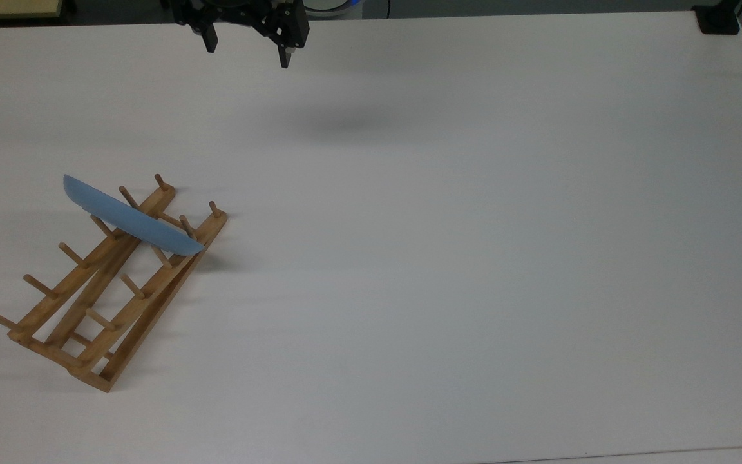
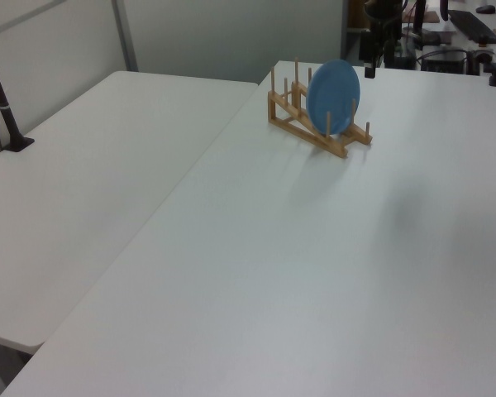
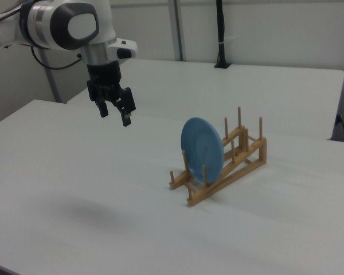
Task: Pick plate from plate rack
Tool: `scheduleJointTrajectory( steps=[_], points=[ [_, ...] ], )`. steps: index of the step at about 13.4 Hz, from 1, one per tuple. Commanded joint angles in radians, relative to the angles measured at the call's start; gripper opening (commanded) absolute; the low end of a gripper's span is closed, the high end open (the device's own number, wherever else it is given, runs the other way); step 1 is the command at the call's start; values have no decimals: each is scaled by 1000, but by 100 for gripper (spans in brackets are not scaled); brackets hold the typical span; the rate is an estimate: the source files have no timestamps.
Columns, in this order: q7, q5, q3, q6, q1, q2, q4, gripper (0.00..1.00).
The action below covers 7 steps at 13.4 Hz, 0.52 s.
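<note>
A white table point(image 1: 448, 270) carries everything, and most of its surface is bare. In the top view, the near edge and the whole right half of the tabletop hold nothing, leaving wide open room. Toward the top view's left edge sits the plate rack point(image 1: 104, 303), a light-brown wooden frame of long rails with upright pegs, lying at a slant with one end near the left edge. The plate point(image 1: 129, 216), light blue and plain, stands on its rim between the pegs at the rack's farther end; from above it reads as a thin blue crescent, and in the right view point(image 3: 201, 150) its round face shows, nearly upright. Farther back, close to the tabletop's far edge, the gripper point(image 1: 246, 56) hangs in the air above the surface, well apart from rack and plate, its two black fingers spread with nothing between them. The right view shows the gripper point(image 3: 116, 116) pointing down below the white arm point(image 3: 69, 26). A soft shadow lies on the table beneath it. No readable writing shows anywhere.
</note>
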Motion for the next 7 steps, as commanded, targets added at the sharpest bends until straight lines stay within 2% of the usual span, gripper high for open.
scheduleJointTrajectory(
  steps=[1, 4, 7],
  points=[
    [-52, 18, 9, 27, -27, -1, 1, 100],
    [-178, 8, 3, 177, -46, 2, 1, 100],
    [-512, 6, -31, 245, -63, 4, 1, 99]
  ],
)
